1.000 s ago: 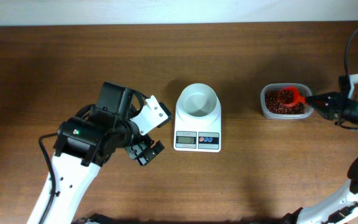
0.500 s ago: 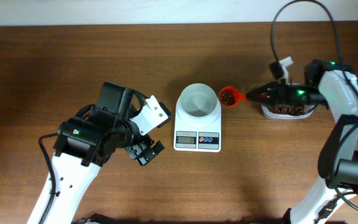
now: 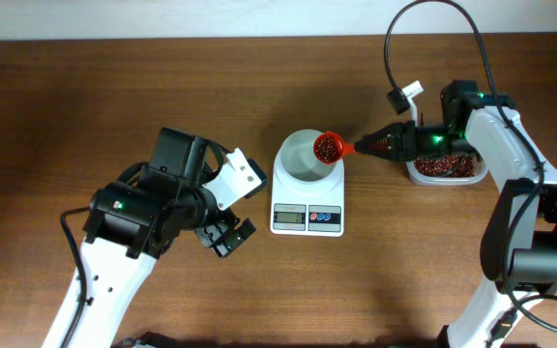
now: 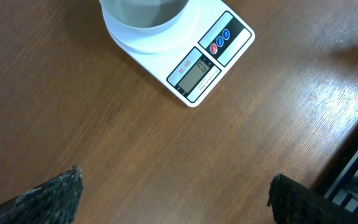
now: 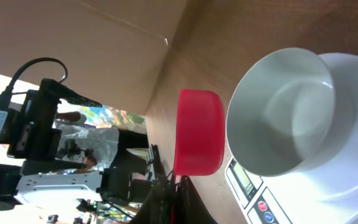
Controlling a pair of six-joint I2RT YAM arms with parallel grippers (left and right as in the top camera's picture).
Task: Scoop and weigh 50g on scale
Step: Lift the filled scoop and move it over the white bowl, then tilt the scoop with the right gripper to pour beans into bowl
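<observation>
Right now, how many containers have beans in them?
2. The red scoop is over the rim of the white bowl on the scale. The clear tub is at the table's right side, partly hidden from overhead. The bowl looks empty.

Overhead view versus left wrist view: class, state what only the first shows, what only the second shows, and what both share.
Only overhead: the right gripper shut on a red scoop of beans over the bowl, and the bean tub. Only left wrist: the open left gripper seen from between its fingertips. Both: the scale, its bowl and the wooden table.
</observation>
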